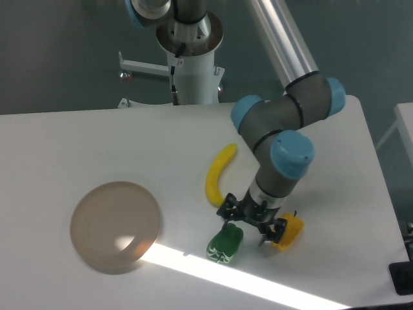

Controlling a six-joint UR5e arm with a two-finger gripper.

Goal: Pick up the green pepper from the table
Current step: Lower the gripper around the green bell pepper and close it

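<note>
The green pepper [225, 245] looks like smooth, glossy plastic — so do the banana [217, 175] and the yellow pepper [288, 232]. The dish [115, 226] is translucent tan with a frosted, matt finish. The table [77, 148] is smooth matt white. The arm [277, 123] has brushed silver metal tubing, grey joints and blue plastic caps.

the end effector [252, 220] hangs with jaws apart just above the top end of the green pepper [225, 245] on the white bench [77, 142]. the yellow pepper [288, 231] lies just right of the green pepper, the banana [217, 175] beyond it, the tan dish [115, 225] well left.
</note>
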